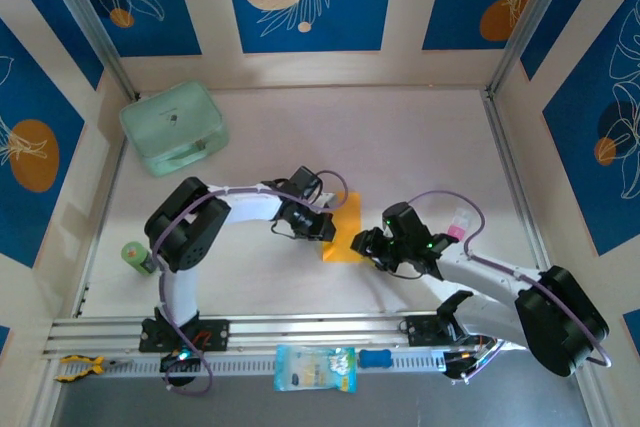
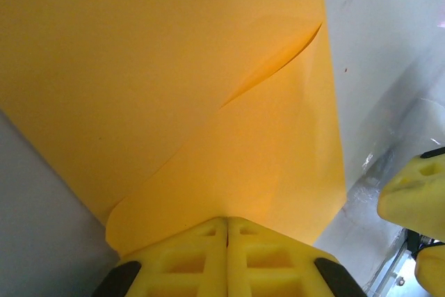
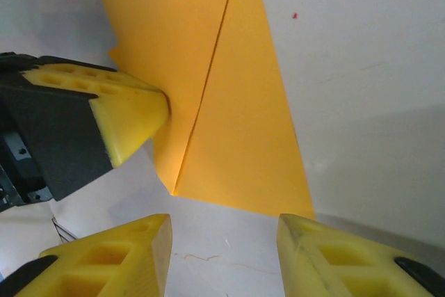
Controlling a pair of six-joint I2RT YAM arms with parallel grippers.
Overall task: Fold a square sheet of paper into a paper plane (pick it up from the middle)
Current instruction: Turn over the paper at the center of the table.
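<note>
The orange-yellow square sheet of paper (image 1: 345, 229) lies mid-table, folded over with a diagonal crease (image 3: 208, 81). My left gripper (image 1: 322, 227) is shut on the sheet's left edge, and the paper (image 2: 208, 102) fans out from between its closed yellow fingertips (image 2: 227, 222). One flap bows up with a curved crease. My right gripper (image 3: 224, 241) stands open just short of the sheet's near edge, touching nothing, with bare table between its fingers. The left gripper's finger (image 3: 132, 113) shows in the right wrist view, against the paper.
A mint-green case (image 1: 174, 127) sits at the back left and a small green bottle (image 1: 137, 256) at the left edge. A pale blue packet (image 1: 314, 368) and a blue object (image 1: 375, 358) lie on the front rail. Walls enclose the table.
</note>
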